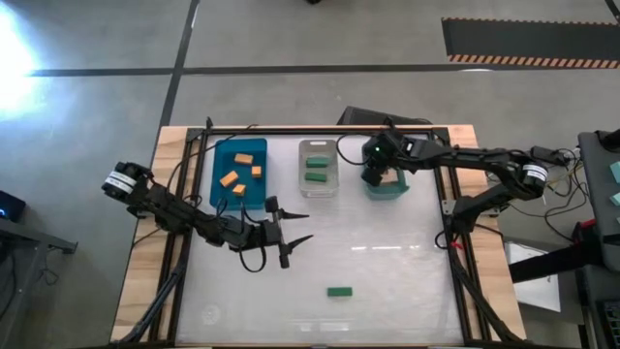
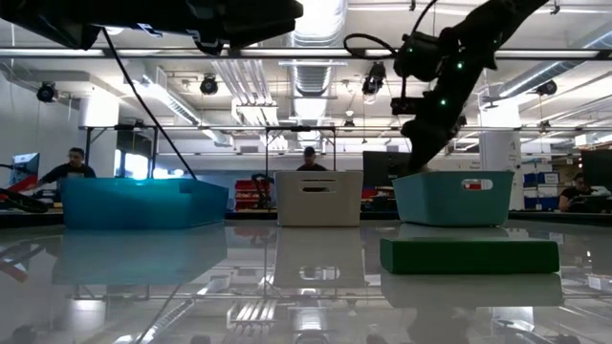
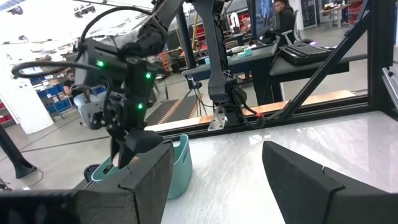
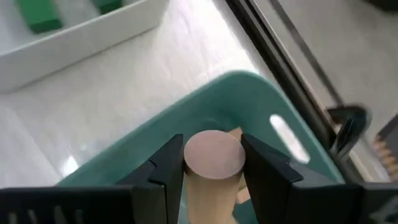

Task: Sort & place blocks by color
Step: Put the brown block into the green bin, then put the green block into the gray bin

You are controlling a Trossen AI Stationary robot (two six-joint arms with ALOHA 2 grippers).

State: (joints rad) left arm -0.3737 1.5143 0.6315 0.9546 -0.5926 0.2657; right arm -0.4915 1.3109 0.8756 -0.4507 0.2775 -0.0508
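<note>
A pale tan wooden cylinder block (image 4: 213, 155) sits clamped between the two dark fingers of the right hand (image 4: 211, 163), its round end face turned toward the wrist camera. The hand hangs directly over the teal plastic bin (image 1: 386, 186) at the far right of the row, with another tan piece partly visible inside the bin beneath it.

Just left of that bin stands the clear plastic bin (image 1: 318, 167), holding two dark green wooden blocks (image 1: 316, 170). Left again, the blue plastic bin (image 1: 239, 173) contains several small orange wooden blocks (image 1: 240, 169).

One dark green bar block (image 1: 338, 291) lies alone on the white tabletop (image 1: 387, 271), well apart from the bins and toward the near edge; in the low view it lies in front of the teal bin.

The left hand (image 1: 291, 226) hovers over the tabletop just near of the blue bin, fingers spread wide and holding nothing.

People show in the room beyond the table, behind the bins.
</note>
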